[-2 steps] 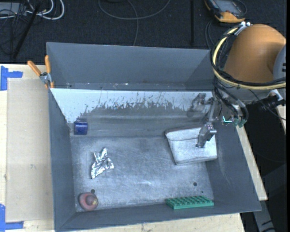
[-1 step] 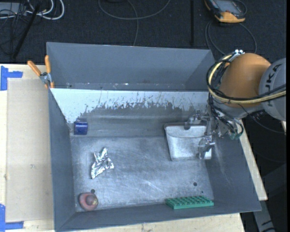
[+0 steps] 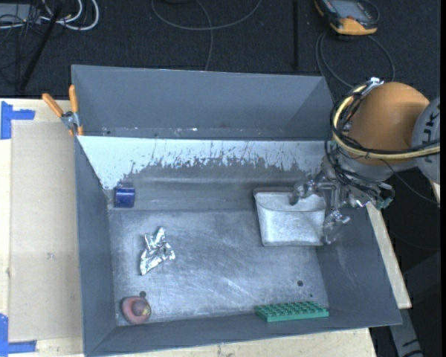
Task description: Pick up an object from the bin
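Hanging at the bin's (image 3: 208, 110) right side, the claw (image 3: 321, 210) stands open, fingers (image 3: 331, 227) astride the right edge of a white folded cloth (image 3: 282, 220). Crumpled foil (image 3: 156, 250) lies well apart, left.

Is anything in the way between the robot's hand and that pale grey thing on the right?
Nothing visible. The gripper hangs at the right edge of the pale grey thing; the green brick, crumpled foil and blue block lie well away.
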Motion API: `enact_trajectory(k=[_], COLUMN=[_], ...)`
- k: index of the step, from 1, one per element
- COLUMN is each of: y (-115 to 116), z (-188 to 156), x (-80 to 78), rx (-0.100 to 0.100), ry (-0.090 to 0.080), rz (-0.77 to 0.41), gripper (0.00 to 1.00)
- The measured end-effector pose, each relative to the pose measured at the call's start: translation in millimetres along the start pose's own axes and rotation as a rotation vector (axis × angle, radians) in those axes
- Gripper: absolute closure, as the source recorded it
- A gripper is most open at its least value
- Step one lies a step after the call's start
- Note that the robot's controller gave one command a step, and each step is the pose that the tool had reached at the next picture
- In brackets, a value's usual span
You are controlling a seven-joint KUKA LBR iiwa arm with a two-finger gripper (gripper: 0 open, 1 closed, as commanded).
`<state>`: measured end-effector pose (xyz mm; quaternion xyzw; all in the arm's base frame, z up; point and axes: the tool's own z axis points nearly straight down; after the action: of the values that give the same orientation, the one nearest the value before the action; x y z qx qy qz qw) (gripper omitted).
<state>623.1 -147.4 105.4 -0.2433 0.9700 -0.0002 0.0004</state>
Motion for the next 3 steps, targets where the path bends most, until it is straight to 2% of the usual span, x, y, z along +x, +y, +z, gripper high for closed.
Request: enact_trajectory(k=[1,2,3], y=[-1,10,12], z=[4,23,24], x=[6.9,-0.4,3.5], rx=[-0.01,-0.011,0.0], ry=[-0.005,-0.024,-0.029], rz=[-0.237,-0.451,-0.388], gripper=[0.0,0.0,0.0])
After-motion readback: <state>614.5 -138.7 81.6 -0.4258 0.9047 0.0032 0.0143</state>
